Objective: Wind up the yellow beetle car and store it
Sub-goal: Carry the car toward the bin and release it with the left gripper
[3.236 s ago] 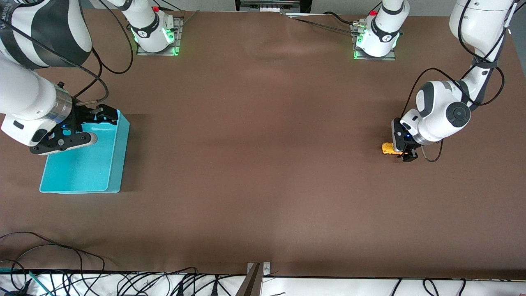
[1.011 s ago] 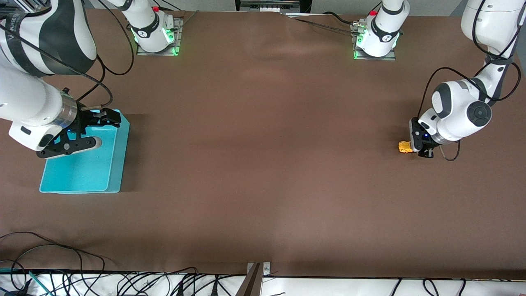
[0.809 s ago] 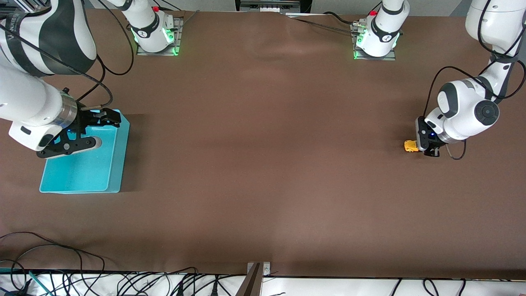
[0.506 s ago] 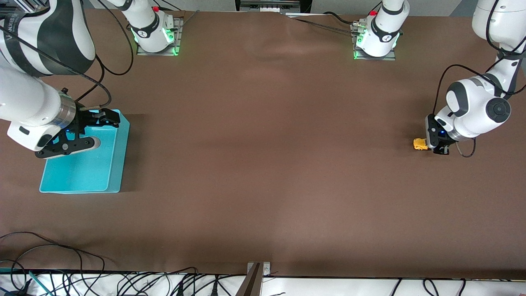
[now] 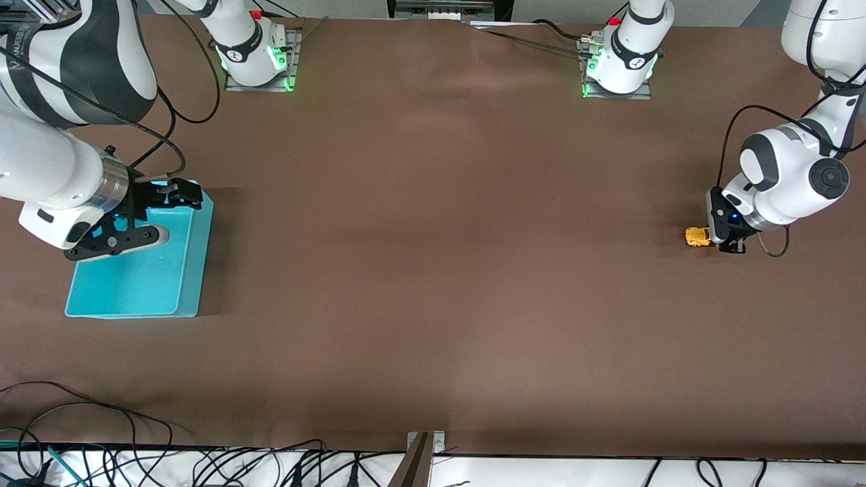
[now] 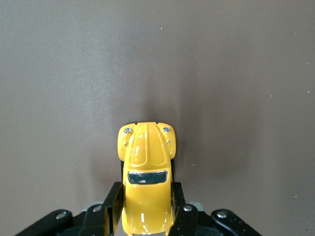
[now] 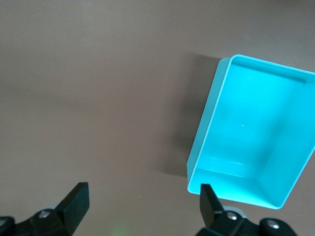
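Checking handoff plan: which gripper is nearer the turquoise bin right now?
Right. The right gripper hangs open over the turquoise bin; the left gripper is at the left arm's end of the table, shut on the yellow beetle car.

The yellow beetle car [image 5: 697, 237] [image 6: 146, 172] was a tiny yellow-orange toy with a rounded body, a dark windscreen, two small silver headlights on its nose and a glossy bonnet. It sat upright, level with the brown desk [image 5: 433, 270], close to the desk's edge at the left arm's end, about midway between the edge nearest the front camera and the edge by the bases. Its rear half was pinched between the fingers of the left claw [image 5: 718, 237] [image 6: 146, 209], its nose pointing toward the right arm's end.
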